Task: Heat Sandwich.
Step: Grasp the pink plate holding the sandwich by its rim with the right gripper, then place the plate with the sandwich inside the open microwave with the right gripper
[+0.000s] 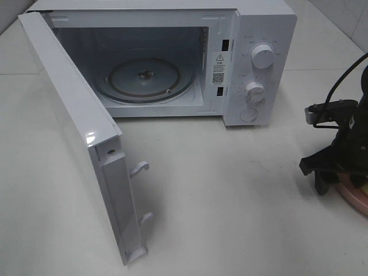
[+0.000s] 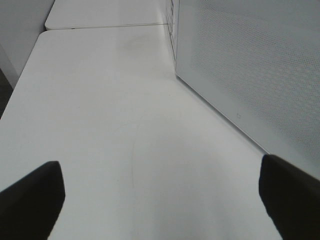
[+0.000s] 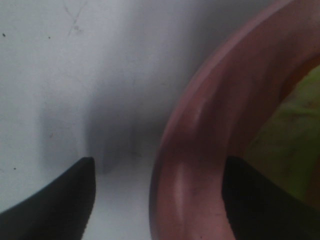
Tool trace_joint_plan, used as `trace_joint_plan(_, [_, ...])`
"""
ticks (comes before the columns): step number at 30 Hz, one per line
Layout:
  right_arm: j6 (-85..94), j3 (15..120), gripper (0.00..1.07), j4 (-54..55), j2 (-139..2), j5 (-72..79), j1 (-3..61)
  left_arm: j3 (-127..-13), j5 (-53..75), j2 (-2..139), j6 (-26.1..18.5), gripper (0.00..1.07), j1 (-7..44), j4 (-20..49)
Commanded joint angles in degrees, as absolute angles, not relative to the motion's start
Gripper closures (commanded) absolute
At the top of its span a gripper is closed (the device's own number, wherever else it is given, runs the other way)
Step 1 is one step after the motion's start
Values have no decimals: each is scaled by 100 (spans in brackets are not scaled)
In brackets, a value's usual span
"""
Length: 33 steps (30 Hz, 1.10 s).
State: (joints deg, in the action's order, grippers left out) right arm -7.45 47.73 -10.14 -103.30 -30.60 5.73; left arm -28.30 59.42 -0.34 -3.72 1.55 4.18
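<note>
A microwave [image 1: 259, 34] is set at the back of the bench [image 1: 230, 201], its door [image 1: 63, 126] swung out toward the front left. A turntable [image 1: 144, 77] is seated inside, and on the panel to its right an upper knob [image 1: 263, 57] is placed above a lower knob [image 1: 255, 91]. A plate [image 1: 357, 200] is found at the bench's right edge, well apart from the microwave, with a sandwich [image 3: 295, 130] laid on it. Its rim is straddled by the right gripper [image 3: 159, 170]. The left gripper [image 2: 159, 162] is held over the bench beside the door's outer face.

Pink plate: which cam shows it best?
Right wrist: the pink plate shows close up, its rim between the right claw fingers. Exterior high catches only a sliver at the frame edge, under the claw. Left wrist shows none.
</note>
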Motion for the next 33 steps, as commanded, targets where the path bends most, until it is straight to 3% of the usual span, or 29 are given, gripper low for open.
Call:
trace_joint_plan(1, [-762,4790,58,-1049,-10359,-3128,539,-2830,5890,-178,-378,5,138,424])
trace_joint_plan(2, [-762,4790,74,-1049,-10359,-3134,539,-2830,5890,-178,-378,5,138,424])
trace_joint_plan(3, [-762,4790,74,-1049,-10359,-3134,539,-2830,5890,-178,-378,5,138,424])
trace_joint_plan(5, [-762,4790,89,-1049,-10359,-3146,539,-2830,5890,-178,-378,5,138,424])
trace_joint_plan(6, [-739,4790,105,-1049,-10359,-3151,539,-2830,5890,-178,-378,5,138,424])
trace_joint_plan(7, [-716,4790,107,-1049,-10359,-3151,539,-2830,5890,-178,-378,5,138,424])
trace_joint_plan(19, [-636,4790,107,-1083,-10353,-3151,539,-2830,5890,-178,-378,5,138,424])
trace_joint_plan(33, [-1455,4899,107,-2005,-10153,-3696,710,-2830,5890,-178,-378,5,138,424])
